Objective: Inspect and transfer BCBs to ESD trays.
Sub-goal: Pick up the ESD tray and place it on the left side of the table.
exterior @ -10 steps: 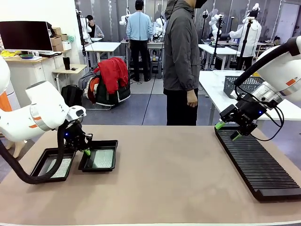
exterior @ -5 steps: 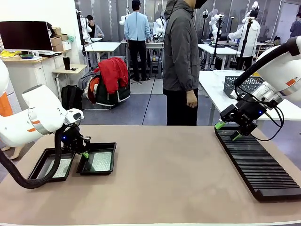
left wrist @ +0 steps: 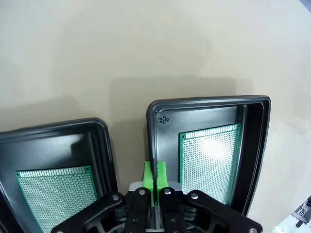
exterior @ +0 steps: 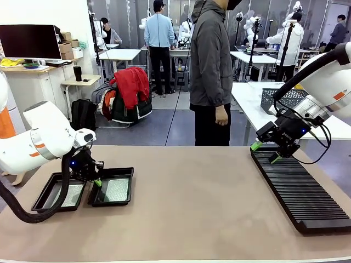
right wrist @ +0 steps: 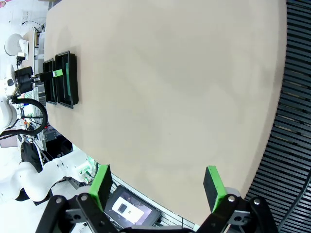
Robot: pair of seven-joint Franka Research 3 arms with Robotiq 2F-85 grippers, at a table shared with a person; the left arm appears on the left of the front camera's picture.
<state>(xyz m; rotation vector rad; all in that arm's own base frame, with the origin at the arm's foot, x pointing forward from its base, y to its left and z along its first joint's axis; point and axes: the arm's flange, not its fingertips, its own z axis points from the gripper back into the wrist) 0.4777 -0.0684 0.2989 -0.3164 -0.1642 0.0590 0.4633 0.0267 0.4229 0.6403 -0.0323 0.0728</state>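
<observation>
Resting flat inside two black trays at the robot's left end of the table, two green boards are each seated on a tray floor: one board (left wrist: 210, 160) lies in the tray nearer the table's middle (exterior: 111, 190), and the other board (left wrist: 53, 194) lies in the outer tray (exterior: 57, 193). The trays sit side by side, just apart, with a strip of bare tan table (exterior: 208, 208) between their rims. The left gripper (left wrist: 155, 177) is fully closed, its green pads pressed together on the raised rim of the nearer-middle tray, at the side that faces the outer tray; it grips that rim and no board. In the front view this gripper (exterior: 96, 181) points down between the two trays. The right gripper (right wrist: 158, 189) stands wide open with nothing between its green pads, hanging over the near-person end of a long black ribbed rack (exterior: 299, 192) at the robot's right side of the table. A person in a dark grey jacket (exterior: 211, 60) stands at the far edge of the table, one hand (exterior: 221, 115) hanging at the side. A grey mesh basket (exterior: 282, 98) sits on a white table behind the right arm.
</observation>
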